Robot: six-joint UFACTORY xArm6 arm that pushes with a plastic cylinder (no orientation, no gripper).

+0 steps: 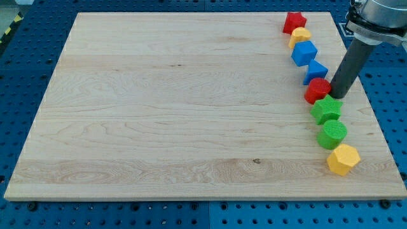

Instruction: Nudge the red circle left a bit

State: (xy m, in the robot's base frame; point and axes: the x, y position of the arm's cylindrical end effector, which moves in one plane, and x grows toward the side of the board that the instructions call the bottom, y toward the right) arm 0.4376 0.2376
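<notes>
No claw here, just a rod. My tip (337, 95) sits touching the red circle (317, 91) at its three o'clock, far right of the surface (178, 108). A short, gentle push toward nine o'clock should do, avoiding the green star (326, 109).

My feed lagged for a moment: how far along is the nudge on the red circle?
Done: my tip has reached the red circle and sits against its right side in the view, the correct side for a leftward push. In hand: contact looks made or nearly so. Left: the nudge itself; the red circle remains in the column, between the blue triangular block above and the green star below.
</notes>
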